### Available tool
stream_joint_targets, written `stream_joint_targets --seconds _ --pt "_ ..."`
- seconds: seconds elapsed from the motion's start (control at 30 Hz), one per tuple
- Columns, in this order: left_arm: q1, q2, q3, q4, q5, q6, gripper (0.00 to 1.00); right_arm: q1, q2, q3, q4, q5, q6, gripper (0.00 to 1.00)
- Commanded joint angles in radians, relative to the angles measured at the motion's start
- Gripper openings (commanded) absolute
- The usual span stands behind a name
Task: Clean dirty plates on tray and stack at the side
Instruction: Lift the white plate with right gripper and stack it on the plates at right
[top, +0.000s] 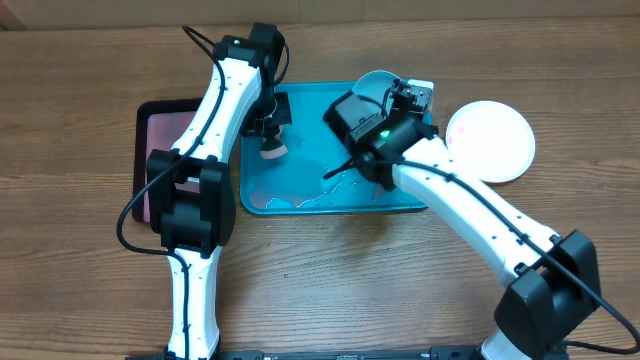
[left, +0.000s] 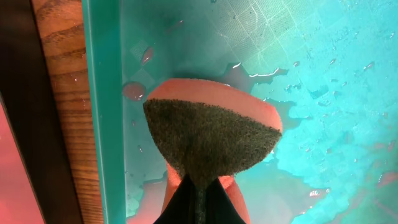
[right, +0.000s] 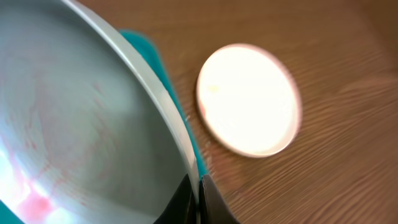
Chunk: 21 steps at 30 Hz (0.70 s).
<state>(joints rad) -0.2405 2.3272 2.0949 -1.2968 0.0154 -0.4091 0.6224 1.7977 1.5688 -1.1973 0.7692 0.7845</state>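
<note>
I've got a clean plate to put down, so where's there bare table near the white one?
Bare wood lies right of the white plate and beyond it. The patch on the robot's side of the teal tray is free. The tray is crowded: left pincer with sponge, right pincer holding the light blue plate.

- Plates: two are visible, a light blue plate (top: 375, 84) and a white plate (top: 490, 141).
- Trays: two, a teal tray (top: 310, 125) and a smaller black-rimmed tray (top: 165, 130).
- Sponges: one sponge (top: 272, 150).
- Robot arms: two, a left arm (top: 215, 110) and a right arm (top: 470, 205).
</note>
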Motion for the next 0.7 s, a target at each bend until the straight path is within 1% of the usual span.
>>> stream_joint_targets --seconds 0.0,0.13,0.3,0.4,0.53,0.6,0.67 --pt "-0.004 0.011 -0.001 0.002 0.008 0.012 0.04 -0.066 -0.015 0.001 0.037 -0.247 -0.114 0.04" --pt "-0.004 0.011 -0.001 0.004 0.008 0.012 0.04 -0.162 -0.015 0.001 0.090 -0.510 -0.274 0.04" --pt "-0.004 0.011 -0.001 0.008 0.008 0.012 0.04 -0.332 -0.015 0.001 0.102 -0.870 -0.449 0.04" --pt "-0.004 0.011 -0.001 0.011 0.008 0.012 0.05 -0.447 -0.015 0.001 0.096 -1.020 -0.505 0.04" --pt "-0.004 0.011 -0.001 0.011 0.008 0.012 0.04 -0.613 -0.015 0.001 0.092 -1.120 -0.505 0.04" --pt "-0.005 0.011 -0.001 0.011 0.008 0.012 0.04 -0.693 -0.015 0.001 0.092 -1.128 -0.504 0.04" --pt "-0.005 0.011 -0.001 0.012 0.008 0.012 0.04 -0.777 -0.015 0.001 0.089 -1.091 -0.496 0.04"
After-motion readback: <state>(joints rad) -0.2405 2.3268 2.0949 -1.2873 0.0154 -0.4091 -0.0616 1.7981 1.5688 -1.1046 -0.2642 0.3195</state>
